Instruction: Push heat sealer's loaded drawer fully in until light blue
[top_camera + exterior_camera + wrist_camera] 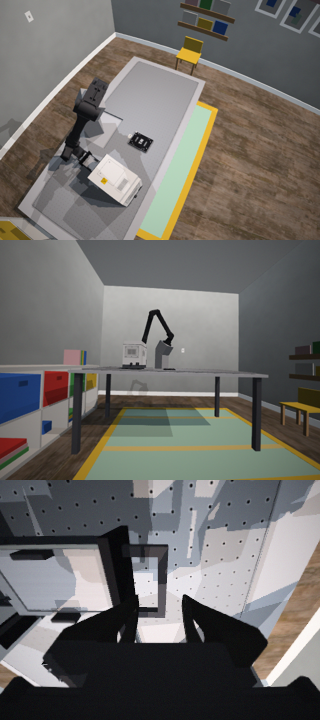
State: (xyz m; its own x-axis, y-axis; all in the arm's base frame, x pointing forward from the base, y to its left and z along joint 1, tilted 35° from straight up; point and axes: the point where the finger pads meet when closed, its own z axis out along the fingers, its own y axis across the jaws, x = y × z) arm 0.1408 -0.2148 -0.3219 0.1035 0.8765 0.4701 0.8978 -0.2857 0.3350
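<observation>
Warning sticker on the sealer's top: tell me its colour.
Yellow; the warning sticker on the heat sealer shows best in the top view.

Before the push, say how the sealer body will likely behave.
The heat sealer stands loose on the perforated table, so it may slide or turn. Boxy and tall in the exterior view, it probably resists tipping under a low push at the drawer handle.

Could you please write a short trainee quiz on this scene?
1. True or false: the drawer is fully inside the sealer.
2. The jaws hold: A the drawer handle, B nothing, C the seal sheet.
3. What colour is the chair?
Key: 1 false, it sticks out toward the arm; 2 B, they stand apart just short of the handle; 3 yellow.
</observation>
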